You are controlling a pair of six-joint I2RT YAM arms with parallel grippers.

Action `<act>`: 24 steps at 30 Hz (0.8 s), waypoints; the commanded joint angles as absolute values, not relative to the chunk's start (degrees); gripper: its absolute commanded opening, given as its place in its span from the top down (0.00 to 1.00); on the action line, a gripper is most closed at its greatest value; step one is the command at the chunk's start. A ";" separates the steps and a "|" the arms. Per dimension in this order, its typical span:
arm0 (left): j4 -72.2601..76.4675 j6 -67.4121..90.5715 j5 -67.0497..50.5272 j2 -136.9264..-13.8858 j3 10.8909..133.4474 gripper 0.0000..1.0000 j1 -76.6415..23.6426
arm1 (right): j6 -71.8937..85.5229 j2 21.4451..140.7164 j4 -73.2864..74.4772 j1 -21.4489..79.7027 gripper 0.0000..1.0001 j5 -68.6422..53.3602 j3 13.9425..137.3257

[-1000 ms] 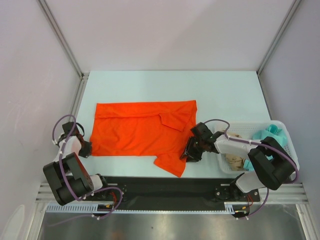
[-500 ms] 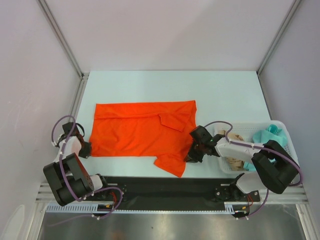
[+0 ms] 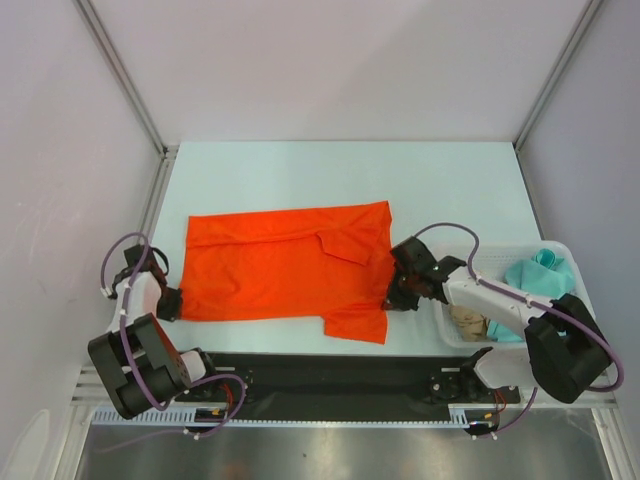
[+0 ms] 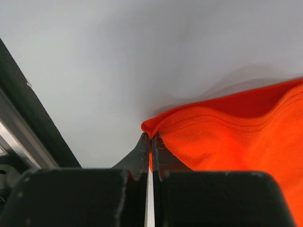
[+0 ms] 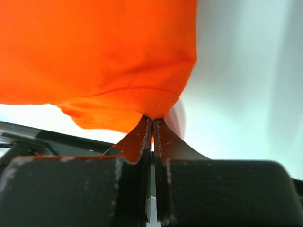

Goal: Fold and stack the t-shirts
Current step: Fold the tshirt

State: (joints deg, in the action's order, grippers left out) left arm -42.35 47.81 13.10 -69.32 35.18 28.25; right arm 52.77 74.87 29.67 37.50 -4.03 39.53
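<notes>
Here the orange-red t-shirt [image 3: 285, 265] lies spread flat on the pale table [image 3: 330, 175], left of the middle and towards the near edge, its long side running left to right. Its colour is bright and even. A soft ridge of wrinkles runs along just inside its far edge, and near the far right corner a small flap of cloth is folded over onto the body. At the near right a short sleeve-like tab juts towards the near edge of the table. The left gripper [image 3: 172, 302] sits at the shirt's near left corner; in the left wrist view its fingers are pressed together on that corner, where the fine knit and a stitched hem show clearly. The right gripper [image 3: 400, 290] is at the shirt's right edge, just above the tab; in the right wrist view its fingers are closed tight, pinching a small fold of the hem, and the cloth hangs in a rounded bulge away from the tips. To the right stands a white mesh basket [image 3: 500, 248], close beside the shirt's right edge. Inside it a teal-green t-shirt [image 3: 535, 272] lies bunched at the far right, and a beige-tan t-shirt [image 3: 465, 318] lies crumpled at the near left, partly hidden under the right arm.
</notes>
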 commanded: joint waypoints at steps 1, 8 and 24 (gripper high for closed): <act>-45.78 49.47 13.97 -67.41 39.37 1.00 28.04 | 45.98 74.79 32.00 34.02 1.00 -5.00 44.03; -51.85 54.67 12.65 -67.59 41.04 1.00 28.04 | 41.75 79.28 33.57 31.91 1.00 -7.82 50.44; -55.20 59.59 13.62 -73.64 50.44 1.00 24.18 | 34.90 92.54 35.95 22.33 1.00 -13.09 66.17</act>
State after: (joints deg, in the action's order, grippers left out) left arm -55.77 57.63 13.13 -72.07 46.54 25.96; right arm 37.39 90.39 34.61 24.18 -12.43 62.61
